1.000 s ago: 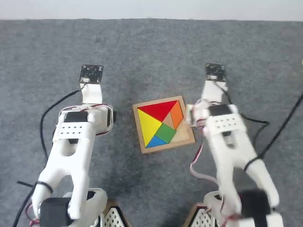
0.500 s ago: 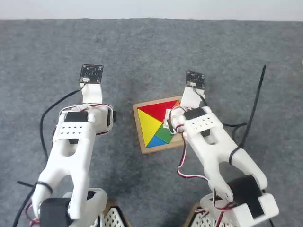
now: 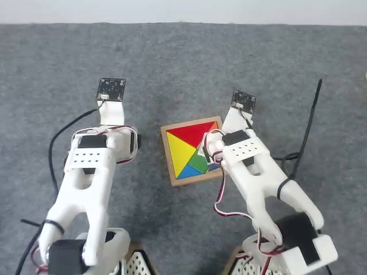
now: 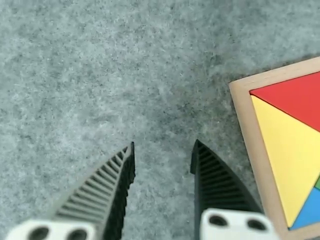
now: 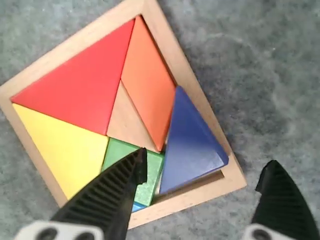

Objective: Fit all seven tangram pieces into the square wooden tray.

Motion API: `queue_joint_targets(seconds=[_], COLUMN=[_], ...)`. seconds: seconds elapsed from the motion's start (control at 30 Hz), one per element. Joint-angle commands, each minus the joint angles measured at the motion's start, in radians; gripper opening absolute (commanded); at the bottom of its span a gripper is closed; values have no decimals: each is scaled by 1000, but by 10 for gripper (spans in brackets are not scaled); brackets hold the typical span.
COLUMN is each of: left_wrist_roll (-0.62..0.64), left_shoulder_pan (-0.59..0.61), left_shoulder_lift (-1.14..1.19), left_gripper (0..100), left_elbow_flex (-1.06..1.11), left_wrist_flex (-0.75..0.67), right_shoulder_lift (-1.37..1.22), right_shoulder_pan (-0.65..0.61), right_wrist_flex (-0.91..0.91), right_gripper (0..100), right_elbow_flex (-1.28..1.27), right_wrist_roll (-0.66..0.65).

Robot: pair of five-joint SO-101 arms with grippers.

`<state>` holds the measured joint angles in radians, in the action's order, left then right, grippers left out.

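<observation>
Grey felt tabletop [image 3: 172,63], pale wall [image 3: 172,11] behind

Dark blue triangle [image 5: 192,145] askew in tray [image 5: 161,42]

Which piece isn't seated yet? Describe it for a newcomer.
Find the square wooden tray on the grey carpet. At its corner beside the orange piece lies the dark blue triangle, the one piece riding up over the rim instead of lying flush.
</observation>
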<state>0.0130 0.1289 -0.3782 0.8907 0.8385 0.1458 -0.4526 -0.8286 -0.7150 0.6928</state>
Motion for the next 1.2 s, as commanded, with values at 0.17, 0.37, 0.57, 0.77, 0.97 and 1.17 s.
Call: queue_joint_targets(seconds=[0.17, 0.37, 0.57, 0.77, 0.97, 1.17], left_wrist_roll=[-9, -9, -9, -11, -12, -9], left_shoulder_pan=[-6, -6, -6, -6, -6, -6], left_shoulder_lift=[-3, -3, -3, -3, -3, -18], left_gripper=[181, 181, 181, 181, 181, 173], left_elbow_flex=[-7, -7, -7, -7, -7, -16], left_wrist_flex=[-28, -28, -28, -28, -28, -25], right_shoulder_lift=[-10, -93, -114, -93, -62, 51], right_shoulder_pan=[-1, -25, -111, -208, -205, -117], right_wrist_flex=[131, 191, 87, 28, 28, -38], right_gripper=[350, 350, 350, 350, 350, 239], right_elbow_flex=[44, 41, 37, 37, 37, 35], right_wrist_roll=[-130, -278, -301, -299, -299, -328])
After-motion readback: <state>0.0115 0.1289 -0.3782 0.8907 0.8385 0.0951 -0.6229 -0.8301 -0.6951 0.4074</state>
